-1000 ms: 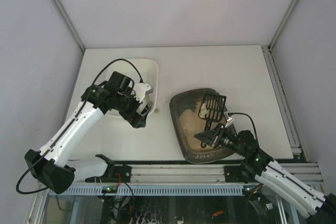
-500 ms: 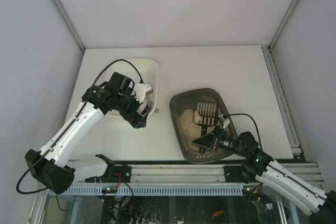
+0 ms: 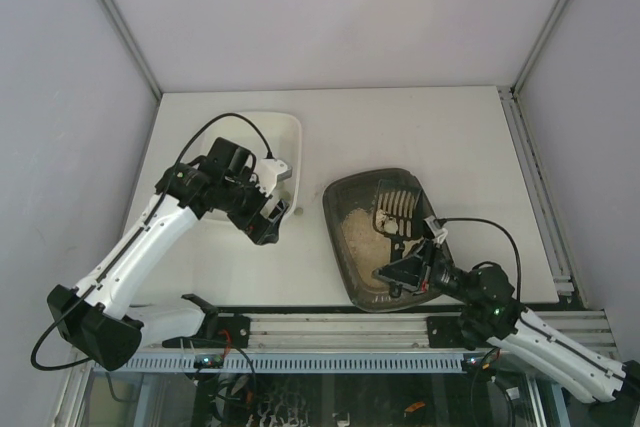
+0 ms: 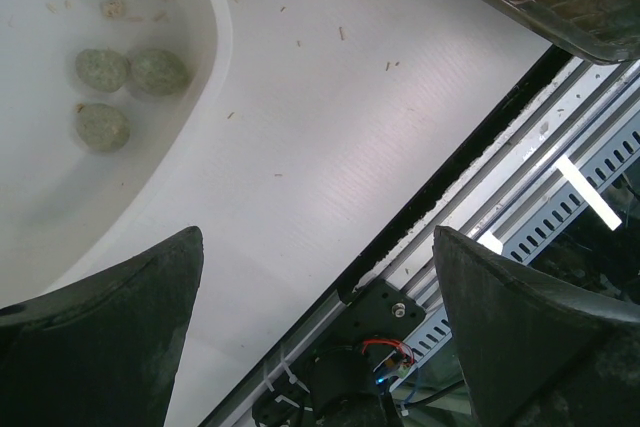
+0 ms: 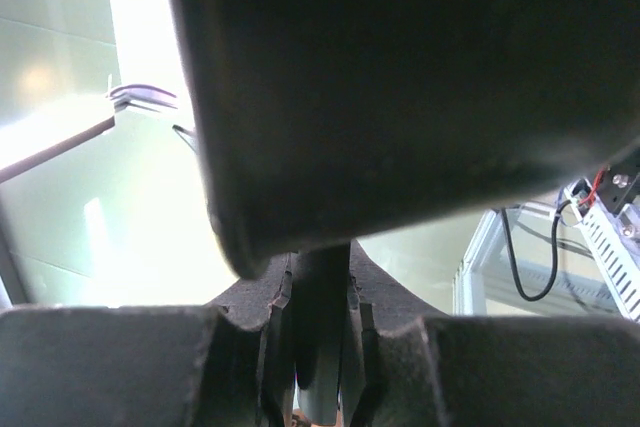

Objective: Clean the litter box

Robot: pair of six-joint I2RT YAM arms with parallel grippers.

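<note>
Your left gripper (image 3: 266, 222) hangs by the near corner of the white tray (image 3: 285, 135). Its fingers (image 4: 100, 337) are wide apart and hold nothing. Several grey-green lumps (image 4: 130, 70) lie in that tray. The litter box (image 3: 348, 235) sits on the table (image 3: 420, 127), right of the tray and not touching it. Your right gripper (image 3: 405, 269) is over the box's near end. It is squeezed tight on the black slotted scoop (image 3: 395, 209), which blocks most of the right wrist view.

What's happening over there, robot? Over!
Left gripper open, hovering by white tray. Right gripper shut on scoop, scoop head above litter box. Nothing in the way. Over.
</note>
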